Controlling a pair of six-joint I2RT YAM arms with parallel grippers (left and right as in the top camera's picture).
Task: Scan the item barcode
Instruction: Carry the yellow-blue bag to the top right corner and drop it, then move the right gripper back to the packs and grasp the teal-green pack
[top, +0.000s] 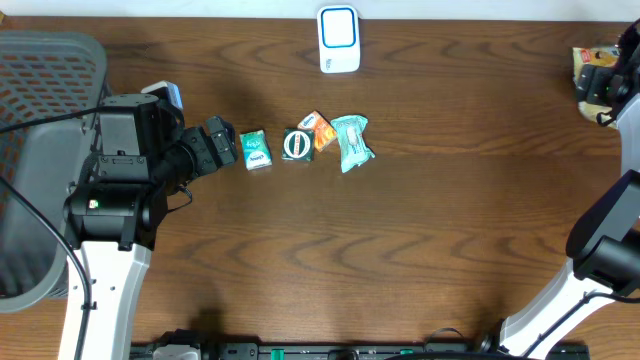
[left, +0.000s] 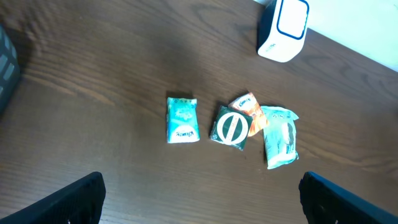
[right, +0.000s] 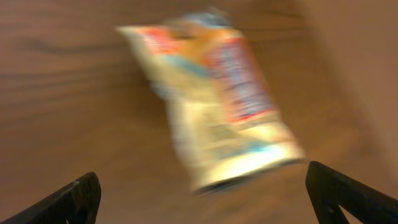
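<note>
The white scanner with a blue face (top: 339, 38) (left: 283, 28) stands at the table's far edge. Before it lie a teal packet (top: 256, 149) (left: 182, 119), a dark green packet with a round logo (top: 298, 145) (left: 231, 127), an orange packet (top: 318, 130) (left: 246, 106) and a pale teal wrapper (top: 351, 141) (left: 280, 135). My left gripper (top: 228, 143) (left: 202, 199) is open just left of the teal packet, holding nothing. At the far right, my right gripper (right: 202, 196) is open over a yellow snack packet (top: 588, 62) (right: 217, 106), blurred in the right wrist view and not gripped.
A grey mesh basket (top: 40, 70) fills the left end of the table behind my left arm. The right arm's base stands at the lower right corner (top: 600, 260).
</note>
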